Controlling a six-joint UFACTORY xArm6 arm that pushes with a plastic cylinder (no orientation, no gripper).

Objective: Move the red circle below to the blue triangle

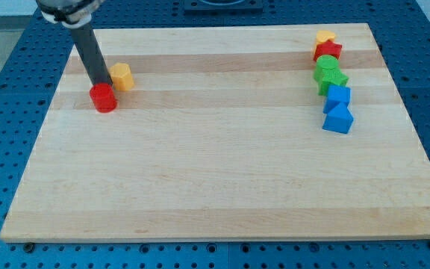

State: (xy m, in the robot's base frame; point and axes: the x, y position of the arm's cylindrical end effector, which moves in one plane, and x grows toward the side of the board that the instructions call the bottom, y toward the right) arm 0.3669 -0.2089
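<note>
The red circle (104, 98) lies near the board's upper left. My tip (98, 82) stands right at its top edge, touching or nearly touching it, with the rod rising up and to the left. The blue triangle (339, 119) lies at the view's right, the lowest block in a column. The red circle is far to the left of it.
A yellow hexagon block (122, 76) sits just up and right of the red circle, beside the rod. At the right, a column above the triangle holds a blue block (338, 97), two green blocks (328, 74), a red star (327, 51) and a yellow block (325, 36).
</note>
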